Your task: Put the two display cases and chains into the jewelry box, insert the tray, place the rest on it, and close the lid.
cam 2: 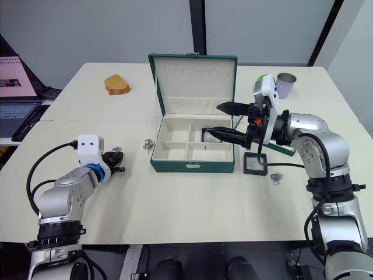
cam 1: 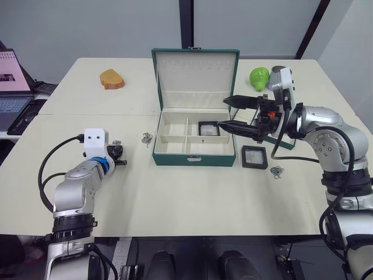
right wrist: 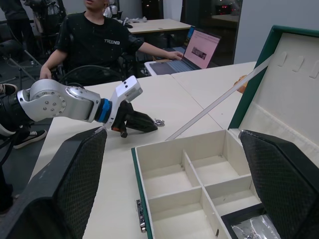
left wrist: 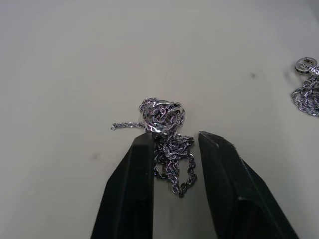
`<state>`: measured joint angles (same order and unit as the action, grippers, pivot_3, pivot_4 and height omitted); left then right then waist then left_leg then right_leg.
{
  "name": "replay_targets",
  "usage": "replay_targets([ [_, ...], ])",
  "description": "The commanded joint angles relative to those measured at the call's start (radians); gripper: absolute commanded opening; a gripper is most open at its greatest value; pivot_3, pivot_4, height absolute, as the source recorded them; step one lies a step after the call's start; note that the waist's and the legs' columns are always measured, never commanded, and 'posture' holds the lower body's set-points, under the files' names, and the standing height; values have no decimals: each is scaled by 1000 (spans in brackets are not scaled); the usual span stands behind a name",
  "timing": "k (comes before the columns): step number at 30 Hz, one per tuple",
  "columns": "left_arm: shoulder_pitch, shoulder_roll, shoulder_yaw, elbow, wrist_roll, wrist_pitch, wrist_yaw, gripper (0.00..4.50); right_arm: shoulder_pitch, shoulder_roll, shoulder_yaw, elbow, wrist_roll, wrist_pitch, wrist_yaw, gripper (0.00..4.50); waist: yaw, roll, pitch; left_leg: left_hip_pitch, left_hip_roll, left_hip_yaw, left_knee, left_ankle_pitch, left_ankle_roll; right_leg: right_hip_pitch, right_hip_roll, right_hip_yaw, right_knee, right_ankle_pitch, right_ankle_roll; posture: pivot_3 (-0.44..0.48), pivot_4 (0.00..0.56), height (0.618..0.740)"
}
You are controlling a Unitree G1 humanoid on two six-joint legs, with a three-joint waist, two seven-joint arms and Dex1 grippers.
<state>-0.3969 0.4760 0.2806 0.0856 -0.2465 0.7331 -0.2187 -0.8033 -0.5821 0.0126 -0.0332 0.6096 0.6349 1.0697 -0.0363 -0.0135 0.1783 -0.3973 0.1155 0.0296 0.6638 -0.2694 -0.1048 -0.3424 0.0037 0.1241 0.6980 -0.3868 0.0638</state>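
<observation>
The box (cam 1: pixel 194 140) stands open mid-table with one case (cam 1: pixel 208 128) already inside. The second case (cam 1: pixel 254 157) and three chains remain on the table. The left end effector (left wrist: pixel 174 149) straddles one chain (left wrist: pixel 167 139), narrowly parted; the right end effector (cam 1: pixel 235 114) gapes wide, empty, over the box's right edge.

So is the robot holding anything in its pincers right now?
No. The right pincer is open and empty over the jewelry box. The left pincer is open around a chain on the table, not gripping it yet.

table (cam 1: pixel 175 192) | jewelry box (cam 1: pixel 194 153) | display case (cam 1: pixel 254 157) | chains (cam 1: pixel 146 138) | bread (cam 1: pixel 112 79)
</observation>
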Motion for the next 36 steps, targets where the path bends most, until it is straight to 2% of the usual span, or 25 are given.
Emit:
replay_targets([
  [1,24,-6,-4,52,14,20,9,83,-29,-11,-26,-17,2,-19,6,4500,0,0,0,0,0,0,0,0,0,0,0,0,0,0,0,0,150,740],
  [10,4,-18,23,73,6,-60,24,11,-31,-15,-28,-16,-1,-20,3,4500,2,0,0,0,0,0,0,0,0,0,0,0,0,0,0,0,150,740],
  [16,-18,-32,83,2,-30,-111,52,11,-35,-13,-29,-12,-3,-22,3,4500,2,-1,1,-1,0,0,0,0,0,-1,0,0,0,0,0,0,150,740],
  [25,-54,-22,121,-194,-86,3,107,11,-76,-19,-41,-14,14,-16,9,4500,4,-4,2,-3,0,0,0,0,0,-2,0,-1,-1,0,0,0,150,740],
  [36,-146,14,70,-365,-117,130,70,11,-111,-33,-47,-7,15,-20,25,4500,4,-4,3,-3,0,0,0,0,0,-2,0,-1,-1,0,0,0,150,740],
])
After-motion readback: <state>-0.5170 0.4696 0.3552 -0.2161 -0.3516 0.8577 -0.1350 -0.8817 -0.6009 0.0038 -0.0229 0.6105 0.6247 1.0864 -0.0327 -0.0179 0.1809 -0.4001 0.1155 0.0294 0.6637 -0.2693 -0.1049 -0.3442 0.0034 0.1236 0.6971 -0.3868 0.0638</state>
